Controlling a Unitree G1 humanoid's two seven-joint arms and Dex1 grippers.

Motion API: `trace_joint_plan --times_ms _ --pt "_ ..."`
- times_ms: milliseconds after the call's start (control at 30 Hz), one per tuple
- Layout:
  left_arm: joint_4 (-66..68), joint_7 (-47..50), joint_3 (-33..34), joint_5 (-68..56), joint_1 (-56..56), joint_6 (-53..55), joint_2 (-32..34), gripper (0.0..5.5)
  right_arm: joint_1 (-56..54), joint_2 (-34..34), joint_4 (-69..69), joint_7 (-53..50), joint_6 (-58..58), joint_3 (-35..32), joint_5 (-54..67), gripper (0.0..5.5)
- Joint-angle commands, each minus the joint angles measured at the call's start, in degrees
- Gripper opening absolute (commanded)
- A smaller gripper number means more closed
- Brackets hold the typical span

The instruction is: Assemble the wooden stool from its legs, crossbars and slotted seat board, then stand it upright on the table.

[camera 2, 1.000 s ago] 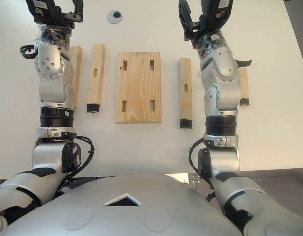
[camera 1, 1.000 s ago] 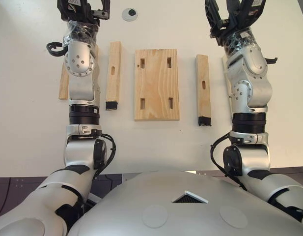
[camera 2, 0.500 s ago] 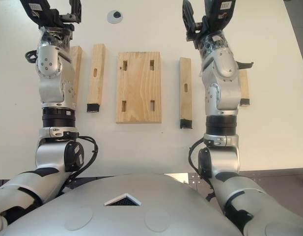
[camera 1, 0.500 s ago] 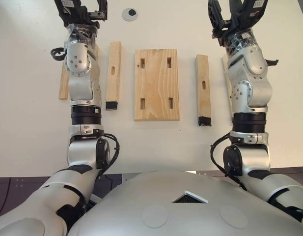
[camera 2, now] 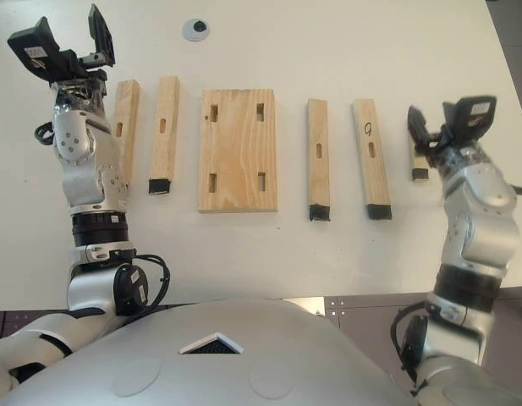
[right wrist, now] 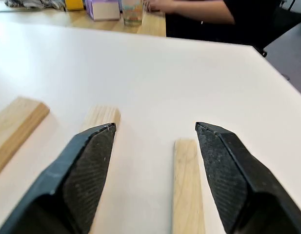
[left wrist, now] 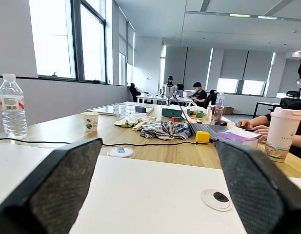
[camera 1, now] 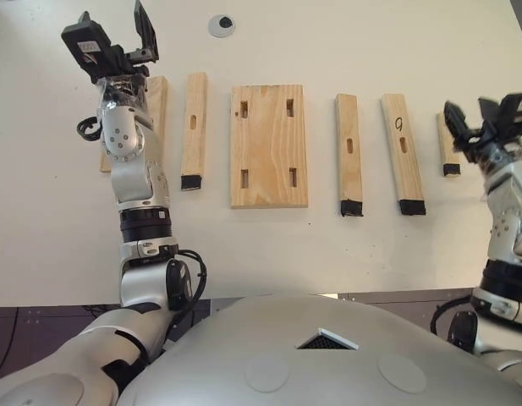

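1. Seat board [camera 1: 269, 145] (pale rectangular wood, four slots): lies flat at the middle of the white worktop [camera 1: 269, 245].
2. To its left: slotted pale-wood leg [camera 1: 194, 127] with a black end, then outer leg [camera 1: 156, 97], partly hidden behind the left arm.
3. To its right: second black-ended slotted leg [camera 1: 348, 154], pen-marked leg [camera 1: 402, 152], short wooden crossbar [camera 1: 447, 145]. All lie flat, apart and parallel.
4. Left hand [camera 1: 113, 32]: spread wide, holds nothing, near the outer leg's far end.
5. Right hand [camera 2: 441, 127]: spread, empty, just beside the short crossbar.
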Motion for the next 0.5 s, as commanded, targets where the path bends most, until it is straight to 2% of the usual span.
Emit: trace_joint_plan --times_ms 33,300,500 --pt "-2.33 0.85 0.09 0.17 1.88 1.81 -0.1 4.24 3.84 1.49 -0.34 -2.86 2.43 -1.8 -0.39 3.02" --pt "-3.69 0.6 0.34 0.12 2.46 3.26 0.29 4.24 7.17 2.28 0.55 -3.6 3.57 -1.98 0.14 3.02" --pt "-4.0 0.66 0.52 0.12 2.42 3.73 0.36 4.24 6.07 3.91 3.68 -5.3 8.56 -3.65 2.07 3.02"
